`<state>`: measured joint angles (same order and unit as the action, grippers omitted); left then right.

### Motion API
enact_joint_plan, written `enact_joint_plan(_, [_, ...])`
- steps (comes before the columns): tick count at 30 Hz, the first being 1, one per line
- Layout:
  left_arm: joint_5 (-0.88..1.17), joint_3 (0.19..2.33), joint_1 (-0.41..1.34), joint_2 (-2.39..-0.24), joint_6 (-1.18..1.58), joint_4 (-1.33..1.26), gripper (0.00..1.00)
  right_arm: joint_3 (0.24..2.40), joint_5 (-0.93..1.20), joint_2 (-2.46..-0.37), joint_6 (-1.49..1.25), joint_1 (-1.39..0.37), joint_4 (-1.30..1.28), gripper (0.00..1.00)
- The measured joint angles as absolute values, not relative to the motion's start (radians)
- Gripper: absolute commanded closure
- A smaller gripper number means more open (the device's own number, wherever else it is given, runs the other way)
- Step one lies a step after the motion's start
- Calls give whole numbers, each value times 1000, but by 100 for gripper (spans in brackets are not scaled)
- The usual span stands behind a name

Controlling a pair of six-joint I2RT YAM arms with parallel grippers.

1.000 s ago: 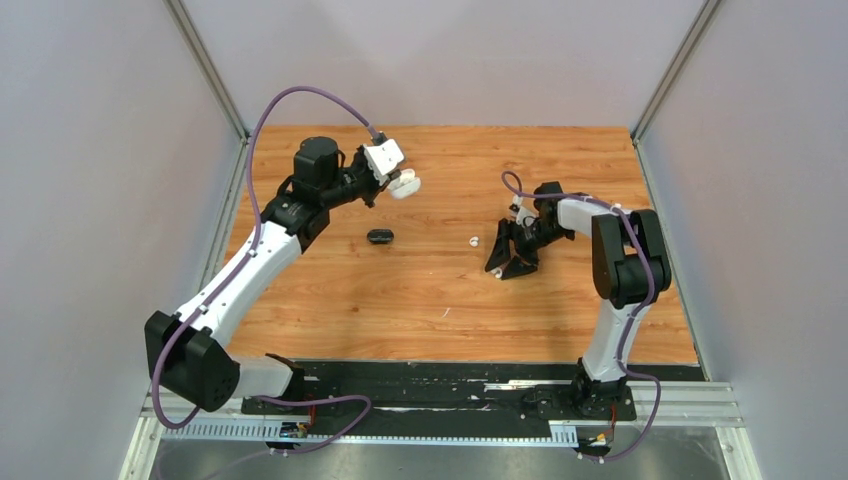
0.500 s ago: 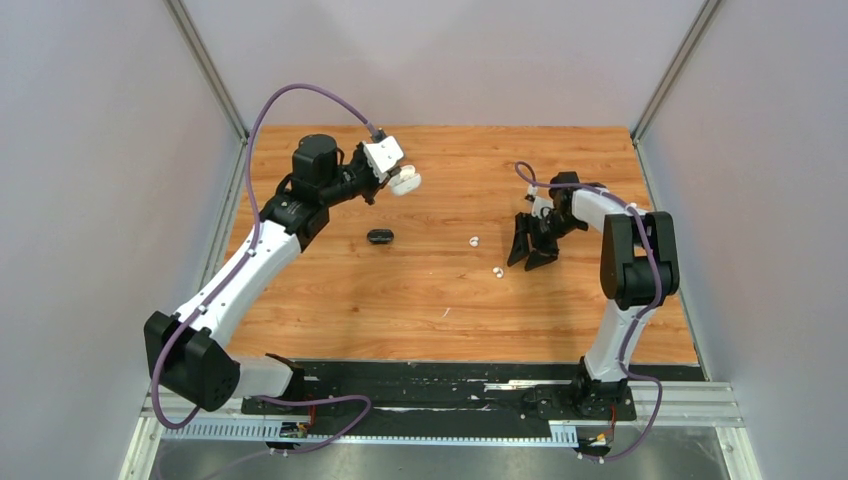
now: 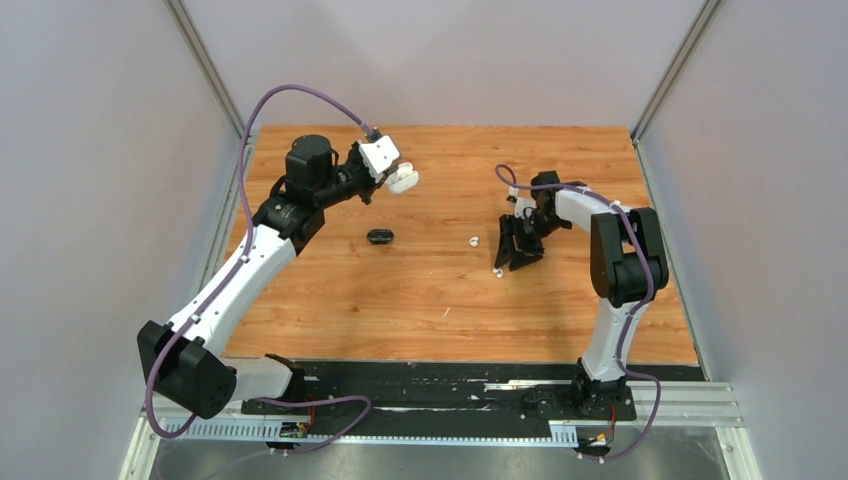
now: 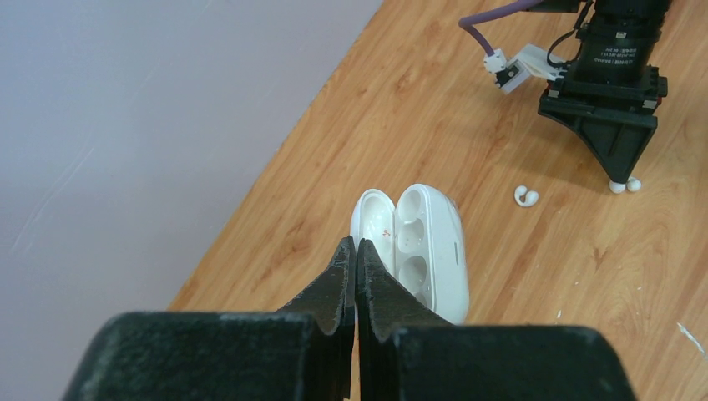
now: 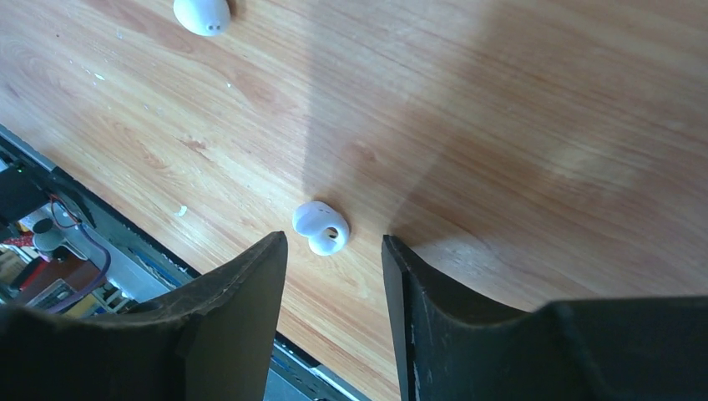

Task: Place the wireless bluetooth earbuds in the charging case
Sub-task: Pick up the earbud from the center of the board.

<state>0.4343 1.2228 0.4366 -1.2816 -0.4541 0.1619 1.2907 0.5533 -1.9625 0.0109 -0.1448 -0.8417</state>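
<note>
My left gripper (image 3: 388,182) (image 4: 356,242) is shut on the lid edge of an open white charging case (image 3: 404,180) (image 4: 430,251) and holds it above the table's far left. The case's sockets look empty. One white earbud (image 3: 497,272) (image 5: 321,227) lies on the table just beyond the open fingertips of my right gripper (image 3: 506,264) (image 5: 334,242). A second white earbud (image 3: 474,241) (image 5: 202,14) lies a little further left. Both also show in the left wrist view (image 4: 526,196) (image 4: 626,185). The black earbuds are not in view.
A closed black pebble-shaped case (image 3: 380,237) lies on the wooden table (image 3: 440,320) below my left gripper. Grey walls stand on the left, the right and behind. A black rail (image 3: 450,385) runs along the near edge.
My right gripper swung out to the right, then came back left and now stands over the nearer white earbud. My left gripper shifted slightly with the white case.
</note>
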Motion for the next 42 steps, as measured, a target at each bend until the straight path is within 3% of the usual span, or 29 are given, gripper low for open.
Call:
enact_joint_plan(6, [432, 1222, 437, -1271, -454, 166, 100, 1291, 521, -1963, 10, -161, -839, 58])
enact_joint_plan(16, [425, 1222, 437, -1271, -454, 167, 100, 1291, 495, -1963, 9, -189, -838, 59])
enact_joint_plan(27, [414, 1200, 437, -1262, -454, 164, 100, 1291, 481, -1963, 2, -245, -831, 71])
enact_joint_plan(42, [409, 1198, 436, -1262, -454, 161, 100, 1291, 467, -1960, 1, -250, -832, 69])
